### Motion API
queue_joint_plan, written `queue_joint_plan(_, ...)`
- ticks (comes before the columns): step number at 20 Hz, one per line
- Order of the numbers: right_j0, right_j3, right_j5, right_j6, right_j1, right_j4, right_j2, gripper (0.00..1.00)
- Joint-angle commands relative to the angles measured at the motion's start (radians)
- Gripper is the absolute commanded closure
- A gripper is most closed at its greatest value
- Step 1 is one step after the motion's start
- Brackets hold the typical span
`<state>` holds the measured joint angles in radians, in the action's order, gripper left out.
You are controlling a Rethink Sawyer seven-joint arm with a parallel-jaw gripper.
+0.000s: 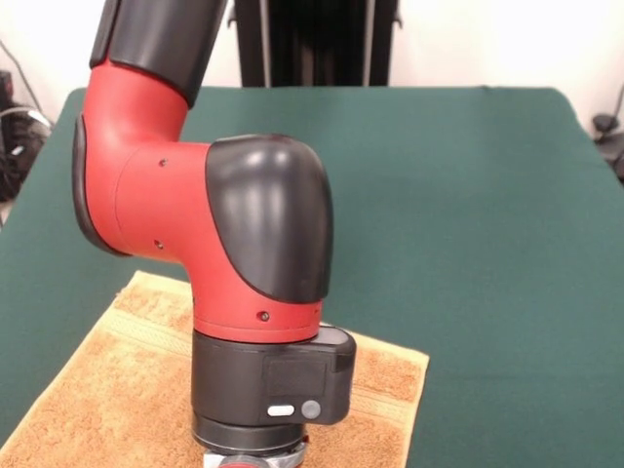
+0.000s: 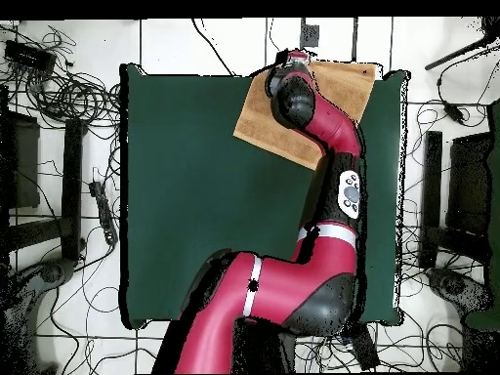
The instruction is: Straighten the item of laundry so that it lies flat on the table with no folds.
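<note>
The orange-tan towel [image 1: 97, 390] lies on the dark green table [image 1: 468, 214] at the near left, running off the picture's bottom edge. A woven stripe band [image 1: 146, 331] crosses it near its far end. In the overhead view the towel [image 2: 264, 122] sits at the table's [image 2: 186, 186] top right, against the far edge, slightly askew. The arm's wrist [image 1: 263, 380] hangs low over the towel's middle and hides part of it. The gripper [image 2: 290, 61] sits over the towel's near edge; its state does not show.
The robot's pedestal [image 1: 317, 39] stands at the table's far side. Cables [image 2: 59, 88] and black stands [image 2: 73, 186] lie on the floor around the table. The red arm [image 2: 332, 127] stretches across the table's right part in the overhead view.
</note>
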<state>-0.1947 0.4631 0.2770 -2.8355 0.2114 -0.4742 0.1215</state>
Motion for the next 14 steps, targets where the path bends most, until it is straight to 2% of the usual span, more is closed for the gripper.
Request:
queue_joint_plan(1, 0.046, 0.100, 0.094, -0.069, 0.061, 0.015, -0.016, 0.00)
queue_joint_plan(7, 0.051, 0.119, 0.144, -0.094, 0.034, 0.010, 0.011, 0.00)
queue_joint_plan(14, 0.062, 0.244, 0.272, -0.119, -0.128, 0.010, 0.057, 0.00)
